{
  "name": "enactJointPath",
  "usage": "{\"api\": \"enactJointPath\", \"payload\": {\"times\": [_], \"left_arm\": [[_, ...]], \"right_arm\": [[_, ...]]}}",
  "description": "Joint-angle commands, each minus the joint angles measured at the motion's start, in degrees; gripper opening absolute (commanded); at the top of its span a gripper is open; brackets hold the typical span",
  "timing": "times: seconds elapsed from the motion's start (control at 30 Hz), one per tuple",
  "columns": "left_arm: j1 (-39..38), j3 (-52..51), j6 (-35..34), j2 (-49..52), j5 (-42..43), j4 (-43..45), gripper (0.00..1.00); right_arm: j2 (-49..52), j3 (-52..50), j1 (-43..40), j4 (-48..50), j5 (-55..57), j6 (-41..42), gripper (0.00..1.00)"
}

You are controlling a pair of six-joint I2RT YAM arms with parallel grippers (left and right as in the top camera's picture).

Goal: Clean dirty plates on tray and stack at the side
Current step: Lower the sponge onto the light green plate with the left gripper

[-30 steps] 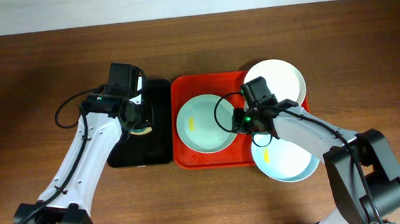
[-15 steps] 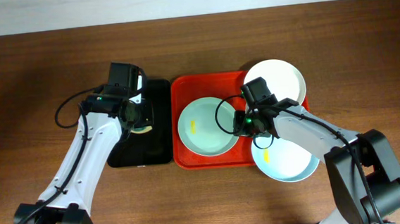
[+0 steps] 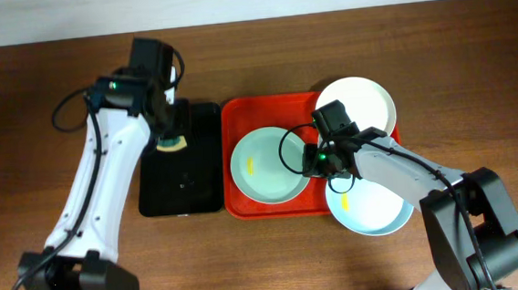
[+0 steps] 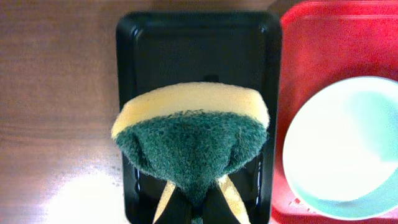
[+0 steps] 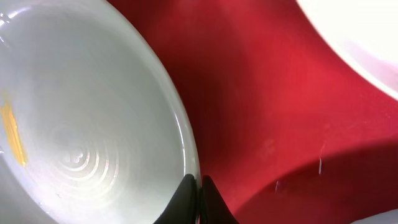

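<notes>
Starting at the pale green plate [image 3: 268, 165]: resting on the left side of the tray [image 3: 231, 115], yellow smear [image 3: 252, 166] left of centre, not yet washed. Shifted a little to the right within the last second, then held there. Clamped at the right rim by the right pincer [image 5: 198, 185], closed thin on the plate's edge, as seen from the right wrist.

Locating the other two plates:
- White plate [image 3: 361, 103]: far right corner of the tray, overhanging the rim.
- Pale blue plate [image 3: 373, 212]: near right, partly on the tray rim and partly over the counter [image 3: 472, 57].

No change to either. No stacking at the side yet.

Moving outward to the left pincer [image 4: 199, 202]: closed on the sponge [image 4: 191, 134], green scouring face toward the wrist camera, yellow foam behind. Raised off the black tray [image 3: 184, 187] and drawn toward the far side since a second ago, when low over that tray. Read as pickup done, scrubbing not begun. Judged next: carrying the sponge right to the steadied green plate.

Noting limits of view:
- Left fingertips mostly buried under the sponge, and covered by the wrist overhead.
- Right edge of the green plate and part of the blue one hidden beneath the right arm [image 3: 398, 167].
- White plate washed out by glare, so smears there cannot be told.
- Right wrist view cropped to much of the green plate, bare red floor and the edges of the other plates.
</notes>
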Motion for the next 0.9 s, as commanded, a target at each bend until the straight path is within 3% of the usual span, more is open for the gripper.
{"api": "enactJointPath", "payload": {"times": [0.0, 0.2, 0.47, 0.67, 0.8, 0.83, 0.87], "left_arm": [[-1.4, 2.1, 0.9, 4.6, 5.5, 0.2, 0.00], [-6.7, 2.0, 0.9, 9.2, 11.3, 1.4, 0.00], [-13.4, 2.0, -7.6, 16.2, 11.3, 4.3, 0.00], [-14.9, 2.0, -10.1, 19.4, 11.3, 4.7, 0.00], [-14.9, 2.0, -10.1, 19.6, 11.1, 5.1, 0.00], [-14.9, 2.0, -10.1, 19.6, 11.1, 5.2, 0.00], [-14.9, 2.0, -10.1, 19.6, 11.1, 5.3, 0.00]], "right_arm": [[0.2, -1.0, 0.6, -0.4, -0.3, 0.2, 0.04], [0.2, -1.0, 0.6, 2.8, -2.8, 0.2, 0.04], [0.2, -1.0, 0.6, 2.6, -2.8, 0.4, 0.04], [0.2, -0.9, 0.5, 2.4, -2.8, 8.2, 0.04], [0.2, -0.9, 0.5, 4.9, -3.0, 2.8, 0.33], [0.2, -0.9, 0.5, 5.7, -2.4, 1.9, 0.33], [0.2, -0.9, 0.5, 6.2, -1.5, 1.5, 0.26]]}}
